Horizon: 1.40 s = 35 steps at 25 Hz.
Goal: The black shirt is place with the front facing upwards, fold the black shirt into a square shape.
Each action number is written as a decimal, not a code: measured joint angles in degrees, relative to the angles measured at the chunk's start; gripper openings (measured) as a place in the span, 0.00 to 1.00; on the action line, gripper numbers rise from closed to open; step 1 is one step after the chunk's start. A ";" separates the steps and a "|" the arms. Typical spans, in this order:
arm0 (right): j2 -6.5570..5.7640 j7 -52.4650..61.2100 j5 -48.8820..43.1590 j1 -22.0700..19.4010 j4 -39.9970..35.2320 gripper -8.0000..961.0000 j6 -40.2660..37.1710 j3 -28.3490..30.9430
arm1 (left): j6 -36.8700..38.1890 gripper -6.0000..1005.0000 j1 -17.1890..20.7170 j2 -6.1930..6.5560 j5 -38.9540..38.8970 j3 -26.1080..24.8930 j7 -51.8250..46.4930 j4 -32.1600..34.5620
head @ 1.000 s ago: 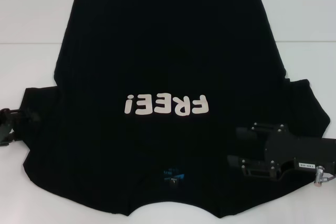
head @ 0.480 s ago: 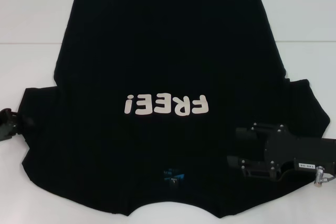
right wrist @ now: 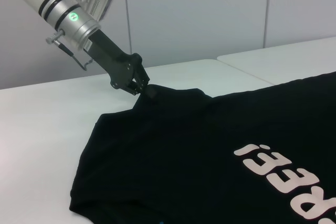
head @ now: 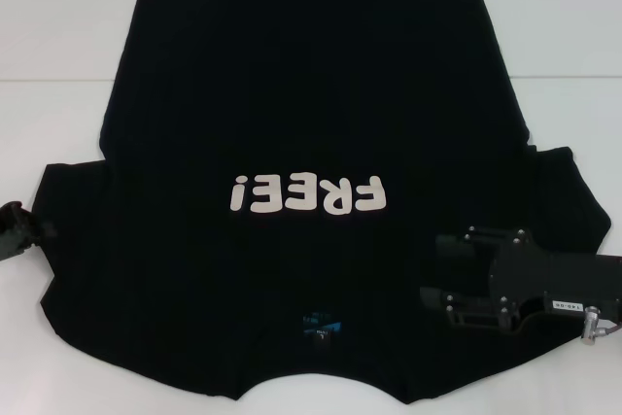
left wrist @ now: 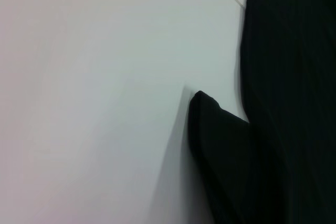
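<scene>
So the black shirt point(head: 311, 143) is spread out flat on the white tabletop point(head: 58, 36), front side up, with the cream "FREE!" lettering point(head: 307, 194) across the chest and the little blue-marked neck label point(head: 321, 326) down at the collar, on the edge closest to the robot. Body of the shirt runs away from the robot, both sleeves stick out to the sides, and nothing is folded over yet.

The left gripper point(right wrist: 143, 88) is right at the outer tip of the left sleeve point(head: 73, 211). In the right wrist view you can see its jaws pinched together on the sleeve hem, with that bit of cloth pulled up slightly off the tabletop into a small peak. From the head view only the end of that gripper pokes in from the side, touching the sleeve edge. The left wrist view just shows the sleeve corner sitting on the white surface next to the shirt's side.

The right gripper point(head: 428, 274) sits over the shirt on the other side, low over the cloth around the right shoulder, pointing in toward the collar. The neck label is off to the inside of its jaws and the lettering is just beyond them. It's black on black there, but those jaws are apart.
</scene>
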 joint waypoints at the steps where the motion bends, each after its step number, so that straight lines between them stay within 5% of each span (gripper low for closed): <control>1: 0.00 0.00 0.00 0.01 0.01 0.78 0.00 0.00 | -0.14 0.03 0.03 -0.05 -0.04 -0.11 0.18 0.00; 25: -0.09 0.00 0.00 0.21 0.02 0.78 -0.08 -0.09 | -2.42 0.06 -1.35 1.85 -0.39 -2.56 2.50 5.34; 35: -0.09 0.00 0.00 0.46 0.02 0.78 -0.06 -0.16 | 6.02 0.09 -6.31 0.07 -1.55 -2.48 0.85 5.43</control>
